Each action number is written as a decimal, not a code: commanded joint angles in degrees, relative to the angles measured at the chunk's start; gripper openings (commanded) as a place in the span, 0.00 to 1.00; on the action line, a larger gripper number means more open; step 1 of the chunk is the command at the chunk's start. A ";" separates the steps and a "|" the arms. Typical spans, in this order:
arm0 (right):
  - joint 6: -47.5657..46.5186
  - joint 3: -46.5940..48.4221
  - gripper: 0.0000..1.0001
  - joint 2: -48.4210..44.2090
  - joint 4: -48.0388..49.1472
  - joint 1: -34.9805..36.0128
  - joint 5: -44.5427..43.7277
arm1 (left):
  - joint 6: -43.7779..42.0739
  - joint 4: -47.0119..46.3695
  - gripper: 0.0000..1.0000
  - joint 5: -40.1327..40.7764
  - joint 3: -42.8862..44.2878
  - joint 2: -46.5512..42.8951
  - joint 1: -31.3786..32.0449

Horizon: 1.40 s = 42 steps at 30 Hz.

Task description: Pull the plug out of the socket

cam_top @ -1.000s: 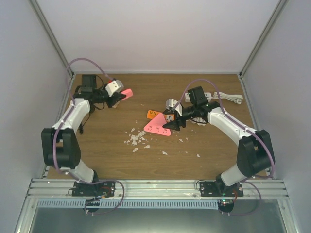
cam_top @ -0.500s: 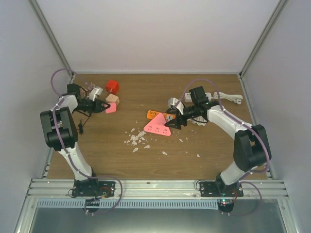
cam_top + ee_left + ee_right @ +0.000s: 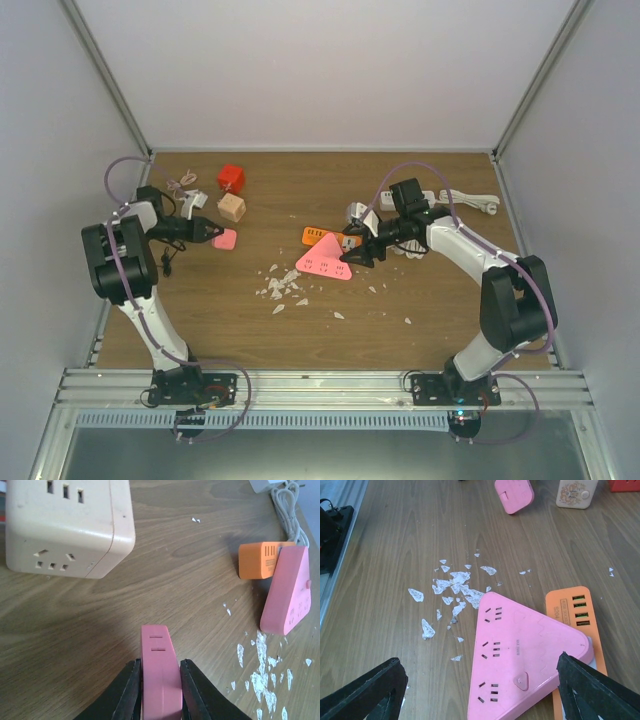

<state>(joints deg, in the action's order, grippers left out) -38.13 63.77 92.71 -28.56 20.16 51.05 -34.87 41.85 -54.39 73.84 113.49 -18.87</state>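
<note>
Bright, even light throughout; soft shadows, wrist views sharp.

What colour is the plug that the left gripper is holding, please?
The plug in the left gripper is pink, seen best in the left wrist view.

The wooden table (image 3: pixel 430 310) is carrying a pink triangular socket strip (image 3: pixel 322 262), with an orange strip (image 3: pixel 318 236) touching its far edge. White flakes (image 3: pixel 283 287) are lying scattered just left of the triangle. Well to its left, a small pink adapter (image 3: pixel 225 239), a beige socket cube (image 3: pixel 232 207) and a red cube (image 3: pixel 231 178) are sitting, while a white power strip (image 3: pixel 478 203) is lying far to its right.
</note>
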 commanded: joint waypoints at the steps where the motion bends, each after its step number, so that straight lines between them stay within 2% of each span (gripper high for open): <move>1: -0.99 1.45 0.83 0.99 -0.68 -0.47 0.02 | 1.56 -0.23 0.25 -1.31 0.09 1.83 -1.27; 6: -1.39 1.60 0.83 1.25 -0.63 -0.59 -0.78 | 2.34 -0.25 0.37 -1.29 0.40 2.46 -1.95; 12: -2.80 2.51 0.84 1.93 -0.62 -1.25 -1.83 | 2.77 -1.16 0.56 -0.19 0.66 1.70 -2.07; 21: -6.17 4.35 0.86 3.33 -0.19 -3.02 -4.70 | 2.81 -2.61 0.77 1.56 1.54 -0.64 -2.04; 26: -10.11 5.10 0.87 4.55 0.73 -3.71 -8.30 | 0.85 -1.83 0.80 0.09 2.25 -2.48 -1.18; 32: -15.88 6.31 0.89 6.68 1.95 -4.32 -13.32 | -4.46 1.71 0.80 0.10 2.39 -4.60 4.51; 37: -20.03 6.74 0.96 8.39 4.04 -4.34 -16.65 | -5.07 -0.37 0.81 0.50 -0.30 -7.73 9.55; 42: -21.80 7.58 0.96 10.75 5.05 -4.15 -17.52 | -3.80 -2.86 0.81 0.14 -2.19 -9.54 14.24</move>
<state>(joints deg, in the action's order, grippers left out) -56.55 69.43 101.60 -25.45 16.32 35.31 -38.17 41.28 -53.12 72.97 106.21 -7.40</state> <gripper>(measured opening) 0.969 0.806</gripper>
